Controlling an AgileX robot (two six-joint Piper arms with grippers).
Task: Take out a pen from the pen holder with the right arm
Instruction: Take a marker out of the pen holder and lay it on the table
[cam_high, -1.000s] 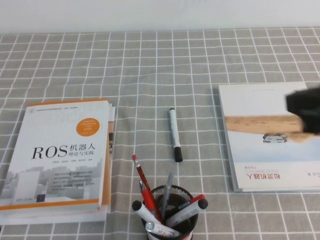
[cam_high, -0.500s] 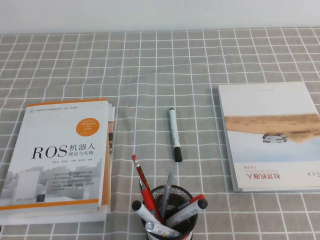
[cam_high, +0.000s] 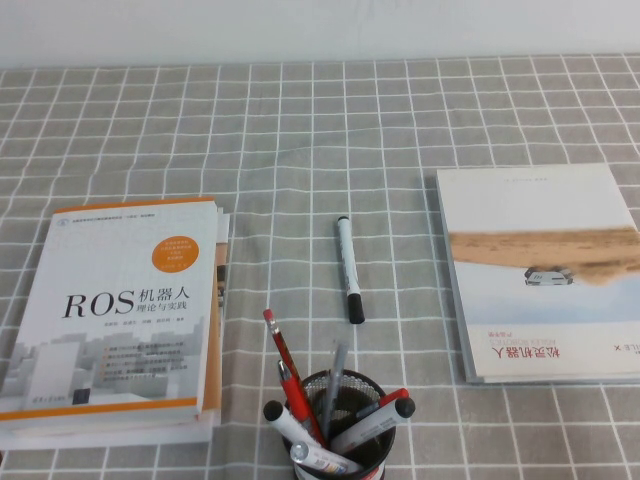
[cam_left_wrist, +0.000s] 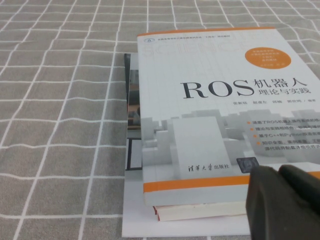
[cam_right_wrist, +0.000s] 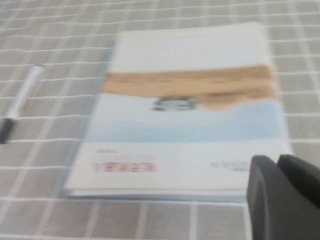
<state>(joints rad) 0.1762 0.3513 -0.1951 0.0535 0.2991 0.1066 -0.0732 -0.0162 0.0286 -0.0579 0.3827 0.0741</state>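
Hovering closed, empty, right hand (cam_right_wrist: 278, 165) near white book (cam_right_wrist: 185, 130), left hand (cam_left_wrist: 278, 174) near ROS book (cam_left_wrist: 200, 125)

Bright, even light, faint shadows; right wrist view blurred.

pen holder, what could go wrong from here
The black mesh pen holder is packed with leaning pens, so a grab may snag neighbours or tip it. The shut right gripper, over the white book, must open first. The left gripper sits over the orange-trimmed ROS book.
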